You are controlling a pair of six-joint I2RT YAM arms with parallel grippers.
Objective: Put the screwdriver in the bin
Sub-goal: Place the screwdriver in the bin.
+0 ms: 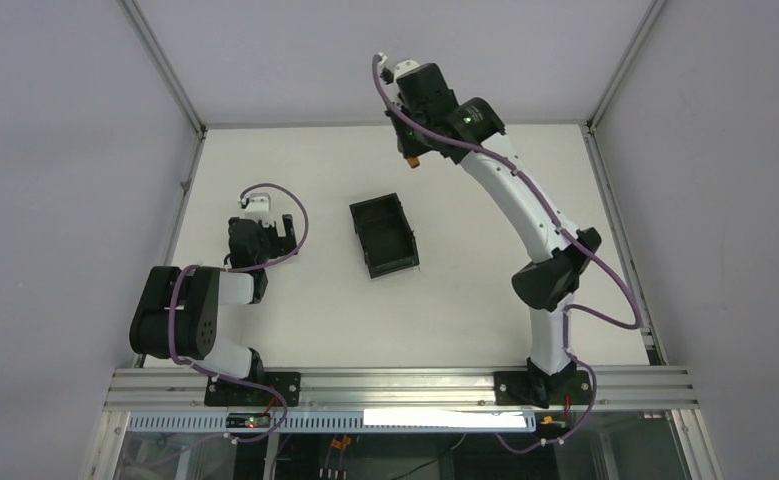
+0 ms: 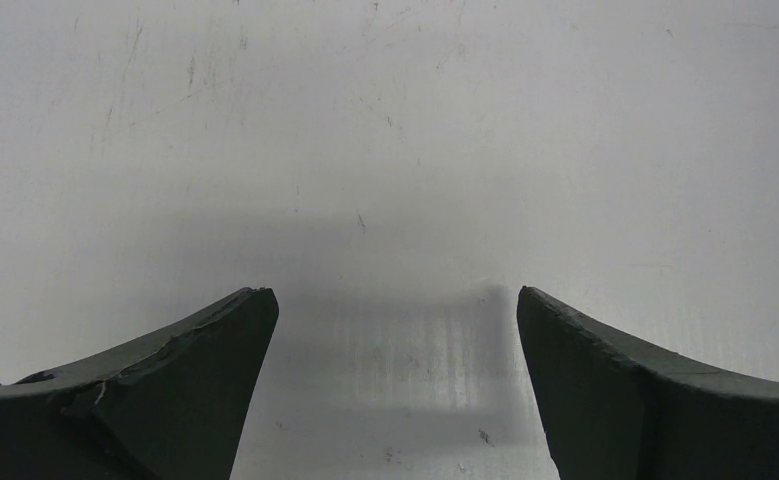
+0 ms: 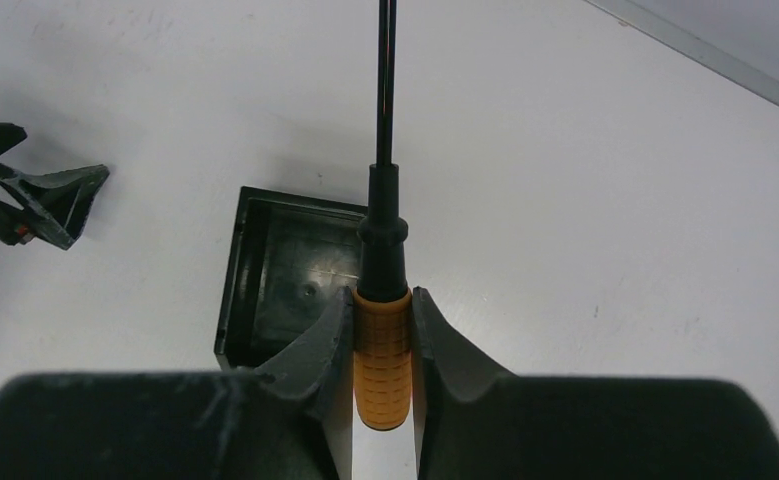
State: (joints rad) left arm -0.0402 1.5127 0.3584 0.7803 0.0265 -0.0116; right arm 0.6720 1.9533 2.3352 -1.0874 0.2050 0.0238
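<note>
My right gripper (image 3: 382, 305) is shut on the orange handle of the screwdriver (image 3: 382, 340); its thin black shaft points away from the camera. In the top view the right gripper (image 1: 412, 152) is raised near the table's far edge, with a bit of orange screwdriver handle (image 1: 414, 160) showing under it. The black bin (image 1: 384, 236) sits mid-table, nearer than that gripper; it also shows in the right wrist view (image 3: 280, 275) behind the fingers, with nothing in it. My left gripper (image 2: 395, 310) is open and empty over bare table; in the top view the left gripper (image 1: 283, 226) is left of the bin.
The white table (image 1: 465, 290) is fenced by metal frame rails (image 1: 170, 65) and grey walls. The left arm's open fingers (image 3: 50, 195) show at the left of the right wrist view.
</note>
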